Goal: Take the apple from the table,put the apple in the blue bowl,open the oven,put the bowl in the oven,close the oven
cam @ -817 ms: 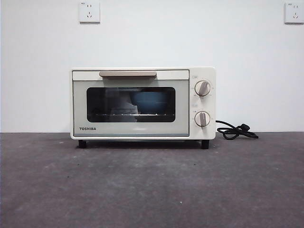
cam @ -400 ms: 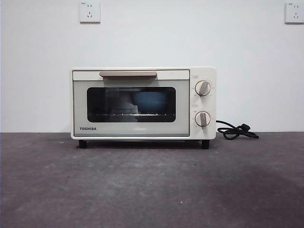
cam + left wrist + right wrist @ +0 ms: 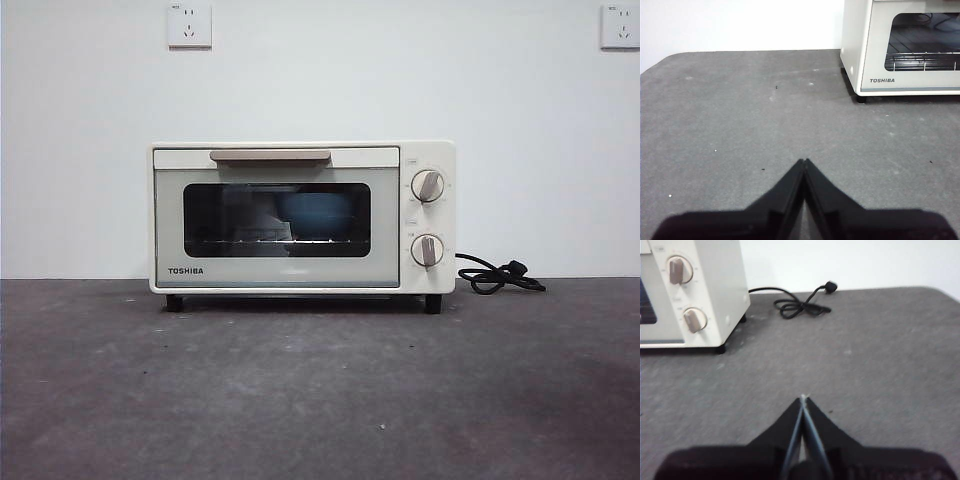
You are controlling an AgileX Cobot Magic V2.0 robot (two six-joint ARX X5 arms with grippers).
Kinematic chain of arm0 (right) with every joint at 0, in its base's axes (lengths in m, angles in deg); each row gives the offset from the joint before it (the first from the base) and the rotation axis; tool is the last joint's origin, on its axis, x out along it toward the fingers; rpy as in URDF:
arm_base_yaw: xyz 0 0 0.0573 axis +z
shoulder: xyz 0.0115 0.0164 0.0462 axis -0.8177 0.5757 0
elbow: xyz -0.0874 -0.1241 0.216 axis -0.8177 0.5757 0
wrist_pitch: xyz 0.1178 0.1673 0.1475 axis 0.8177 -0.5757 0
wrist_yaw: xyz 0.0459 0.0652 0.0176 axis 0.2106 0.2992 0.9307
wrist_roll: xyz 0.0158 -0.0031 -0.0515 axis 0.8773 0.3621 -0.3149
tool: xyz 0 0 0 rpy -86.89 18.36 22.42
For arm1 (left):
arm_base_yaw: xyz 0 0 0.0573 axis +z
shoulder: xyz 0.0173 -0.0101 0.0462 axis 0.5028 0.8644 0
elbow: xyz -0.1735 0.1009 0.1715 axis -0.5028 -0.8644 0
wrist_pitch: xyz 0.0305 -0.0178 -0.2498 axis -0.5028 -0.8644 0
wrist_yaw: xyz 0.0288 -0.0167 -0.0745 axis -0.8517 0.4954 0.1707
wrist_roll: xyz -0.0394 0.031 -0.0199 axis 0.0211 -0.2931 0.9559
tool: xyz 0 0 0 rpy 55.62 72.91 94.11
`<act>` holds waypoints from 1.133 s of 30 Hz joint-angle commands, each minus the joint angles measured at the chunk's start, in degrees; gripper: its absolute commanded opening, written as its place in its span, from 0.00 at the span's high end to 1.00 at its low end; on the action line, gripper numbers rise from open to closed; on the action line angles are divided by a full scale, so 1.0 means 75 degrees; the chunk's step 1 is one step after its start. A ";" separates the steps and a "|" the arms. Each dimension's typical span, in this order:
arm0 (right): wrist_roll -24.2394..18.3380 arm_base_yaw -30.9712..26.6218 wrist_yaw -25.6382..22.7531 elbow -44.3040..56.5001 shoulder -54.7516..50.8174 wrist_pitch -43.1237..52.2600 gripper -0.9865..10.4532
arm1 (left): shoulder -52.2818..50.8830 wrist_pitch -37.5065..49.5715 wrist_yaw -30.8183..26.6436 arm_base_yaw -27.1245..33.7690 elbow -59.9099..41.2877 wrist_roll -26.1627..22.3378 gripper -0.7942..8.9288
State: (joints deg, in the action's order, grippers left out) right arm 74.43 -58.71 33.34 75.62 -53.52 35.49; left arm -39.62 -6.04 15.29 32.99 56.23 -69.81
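No visible change vs 1 s ago in front view: oven [image 3: 302, 217] same spot, door shut, no arm in shot.

Blue bowl [image 3: 318, 216] sits inside oven on the wire rack, seen through the dark glass, right of centre. Apple not visible, can't tell if it's in the bowl.

Left gripper [image 3: 804, 161] clenched, jaw tips touching, holding nothing, over bare table [image 3: 740, 125] on the near-left side of the oven, well apart from it. Right gripper [image 3: 803, 398] also clenched, empty, over table on the near-right side, well apart from oven's knob end.

Around: beige handle [image 3: 269, 155] along door top, two knobs [image 3: 427, 186] on right panel, black cord [image 3: 498, 275] coiled on table to the right of oven, two wall sockets [image 3: 189, 24] up high. Only the shut door is between grippers and bowl.
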 commanded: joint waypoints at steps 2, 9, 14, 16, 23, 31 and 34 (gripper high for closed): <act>-0.0122 -0.0003 -0.0577 0.0067 -0.0128 0.0090 0.91 | 0.0003 0.0090 0.0038 -0.0020 -0.0082 0.0029 0.92; -0.0003 0.0006 -0.0621 0.0067 -0.0128 -0.0353 0.91 | 0.0003 0.0090 0.0038 -0.0020 -0.0082 0.0029 0.92; 0.0157 0.0006 -0.0624 0.0067 -0.0119 -0.0335 0.91 | 0.0003 0.0090 0.0038 -0.0020 -0.0082 0.0029 0.92; 0.0157 0.0006 -0.0627 0.0067 -0.0119 -0.0335 0.91 | 0.0003 0.0090 0.0038 -0.0020 -0.0082 0.0029 0.92; 0.0157 0.0006 -0.0627 0.0067 -0.0119 -0.0332 0.91 | 0.0003 0.0090 0.0038 -0.0020 -0.0082 0.0029 0.92; 0.0157 0.0006 -0.0627 0.0067 -0.0128 -0.0332 0.91 | 0.0003 0.0090 0.0038 -0.0020 -0.0082 0.0029 0.92; 0.0157 0.0006 -0.0627 0.0067 -0.0128 -0.0332 0.91 | 0.0003 0.0090 0.0038 -0.0020 -0.0082 0.0032 0.92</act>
State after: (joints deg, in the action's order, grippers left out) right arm 74.96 -58.69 28.66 75.62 -54.30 32.67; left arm -39.62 -6.04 15.29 32.99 56.23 -69.81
